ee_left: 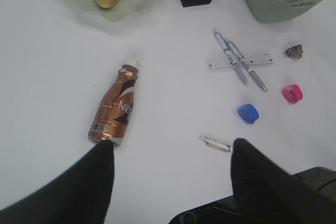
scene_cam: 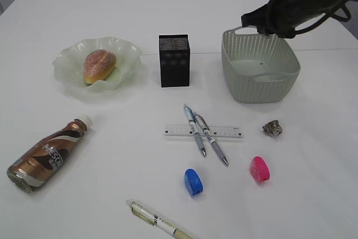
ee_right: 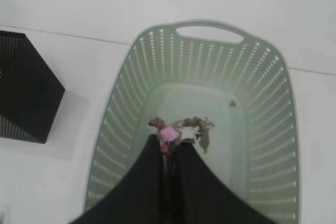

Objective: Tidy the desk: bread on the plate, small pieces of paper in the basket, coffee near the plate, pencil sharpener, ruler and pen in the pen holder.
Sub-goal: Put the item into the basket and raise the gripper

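R gripper (ee_right: 169,142) clamped on crumpled brown-pink paper scrap (ee_right: 181,129) over pale green plastic basket (ee_right: 126,93) (L gripper (ee_left: 170,156) apart, idle); scrap could snag on pads at release.

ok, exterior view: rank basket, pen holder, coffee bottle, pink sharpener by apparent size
1. Basket, clearly the largest.
2. Coffee bottle, clearly larger than the pen holder; the bottle lies nearer the camera.
3. Pen holder.
4. Pink sharpener, smallest by far.
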Available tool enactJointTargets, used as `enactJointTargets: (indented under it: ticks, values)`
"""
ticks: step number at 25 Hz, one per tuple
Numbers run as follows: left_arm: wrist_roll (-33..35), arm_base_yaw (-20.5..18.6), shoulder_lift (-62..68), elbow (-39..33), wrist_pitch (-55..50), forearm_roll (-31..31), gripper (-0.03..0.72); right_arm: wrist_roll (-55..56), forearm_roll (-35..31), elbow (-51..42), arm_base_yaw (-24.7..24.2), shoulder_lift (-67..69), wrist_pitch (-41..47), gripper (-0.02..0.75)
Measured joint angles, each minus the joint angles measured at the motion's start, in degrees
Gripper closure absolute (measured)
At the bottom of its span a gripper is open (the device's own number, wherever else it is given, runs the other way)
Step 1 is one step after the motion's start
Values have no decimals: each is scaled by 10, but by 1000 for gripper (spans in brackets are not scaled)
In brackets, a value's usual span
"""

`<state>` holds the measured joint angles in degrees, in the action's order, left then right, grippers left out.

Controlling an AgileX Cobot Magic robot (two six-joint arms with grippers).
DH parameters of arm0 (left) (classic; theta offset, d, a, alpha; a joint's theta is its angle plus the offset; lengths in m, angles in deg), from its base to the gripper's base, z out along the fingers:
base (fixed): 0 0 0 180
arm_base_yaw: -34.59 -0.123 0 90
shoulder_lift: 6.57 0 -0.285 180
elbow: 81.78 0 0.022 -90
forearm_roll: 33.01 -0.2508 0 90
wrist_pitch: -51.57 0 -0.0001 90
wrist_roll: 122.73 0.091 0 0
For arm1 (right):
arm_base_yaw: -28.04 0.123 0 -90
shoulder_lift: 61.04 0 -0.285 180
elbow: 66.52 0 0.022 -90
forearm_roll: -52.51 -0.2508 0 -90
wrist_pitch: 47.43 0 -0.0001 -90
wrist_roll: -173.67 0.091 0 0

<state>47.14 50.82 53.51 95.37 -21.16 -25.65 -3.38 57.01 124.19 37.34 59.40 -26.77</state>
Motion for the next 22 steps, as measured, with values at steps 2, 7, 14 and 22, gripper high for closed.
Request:
enactJointTargets:
  ticks: [2, 7, 14, 22]
  values:
    - [0, 0, 0, 0, 0, 3, 183, 0, 0, 18, 0, 15, 2, 687]
    - [0, 0, 0, 0, 0, 6, 183, 0, 0, 45, 0, 47, 18, 546]
    - [-9, 0, 0, 0, 0, 7, 183, 0, 0, 51, 0, 69, 26, 229]
    - [-10, 0, 0, 0, 0, 7, 183, 1, -12, 121, 0, 71, 130, 206]
